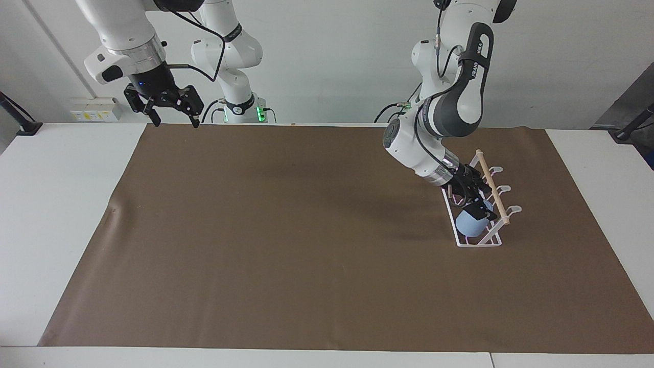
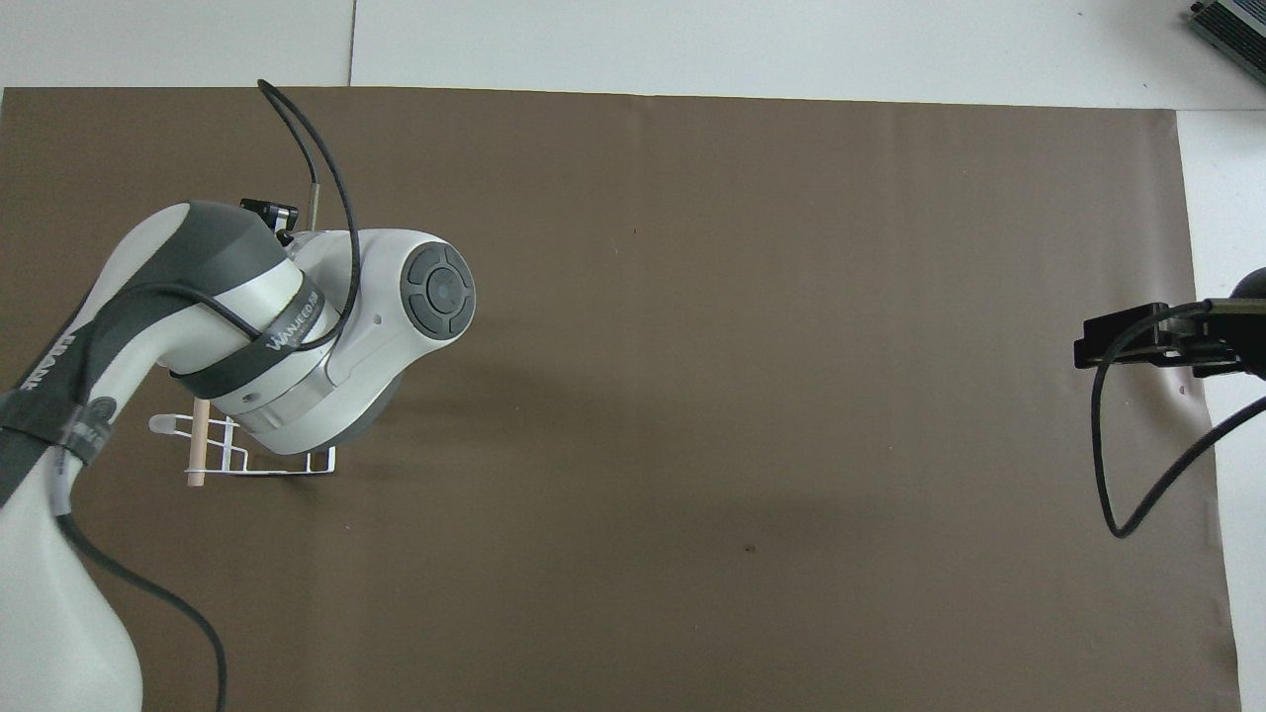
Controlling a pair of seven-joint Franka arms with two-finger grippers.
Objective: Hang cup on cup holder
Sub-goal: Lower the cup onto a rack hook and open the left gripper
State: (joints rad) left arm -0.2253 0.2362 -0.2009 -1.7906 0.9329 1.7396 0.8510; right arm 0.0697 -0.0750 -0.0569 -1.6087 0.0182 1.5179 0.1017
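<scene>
The light-blue cup (image 1: 470,223) sits tilted at the tips of my left gripper (image 1: 479,210), low among the prongs of the white wire cup holder (image 1: 477,245), on its side toward the table's middle and under its wooden rod (image 1: 491,185). The gripper is open at the cup. I cannot tell whether the cup rests on a prong. In the overhead view the left arm hides the cup and the gripper; only part of the cup holder (image 2: 259,465) shows. My right gripper (image 1: 173,121) hangs open and empty, high over the mat's edge at the right arm's end; it waits, and it shows in the overhead view (image 2: 1137,336).
A brown mat (image 1: 306,245) covers most of the white table (image 1: 56,204). The cup holder stands toward the left arm's end. A grey box corner (image 2: 1231,25) lies at the table's farthest corner, at the right arm's end.
</scene>
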